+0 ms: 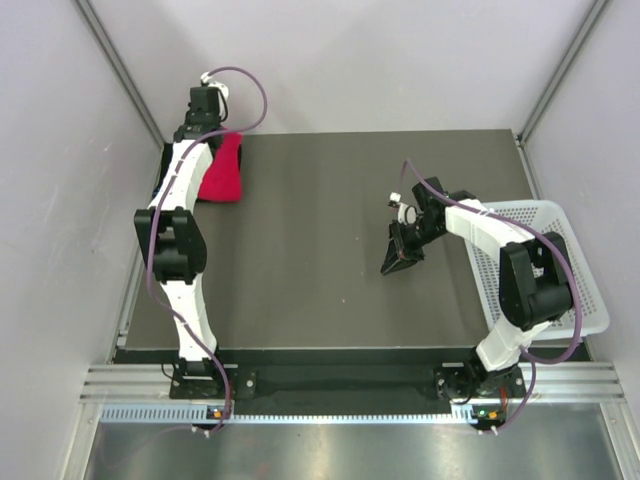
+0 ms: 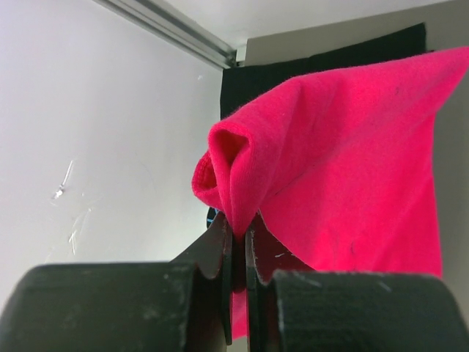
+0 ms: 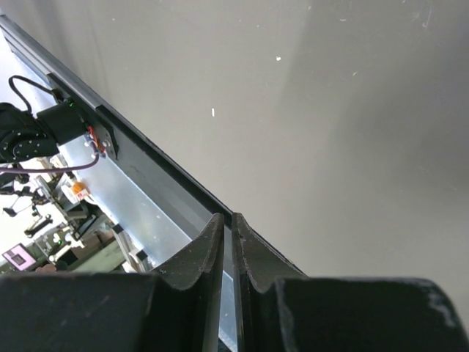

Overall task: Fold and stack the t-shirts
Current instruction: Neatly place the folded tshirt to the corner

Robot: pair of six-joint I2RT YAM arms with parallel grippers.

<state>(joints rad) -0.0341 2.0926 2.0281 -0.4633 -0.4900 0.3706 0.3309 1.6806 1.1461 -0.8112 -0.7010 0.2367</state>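
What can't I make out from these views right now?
- Top view: the left arm hides the pinch on the red shirt.
- Left wrist: black patch behind it, shirt or table unclear.
- Top view: right arm covers part of the basket.

Bright pink against dark grey and white.
The t-shirt (image 1: 222,170) is a plain bright red-pink with no print showing. The worktop (image 1: 330,240) is dark matte grey. The basket (image 1: 560,290) is white, patterned with a grid of small holes. The arms (image 1: 185,300) are white with black joints and purple cables (image 1: 250,85). The left tool (image 2: 238,242) and right tool (image 3: 229,224) are black.
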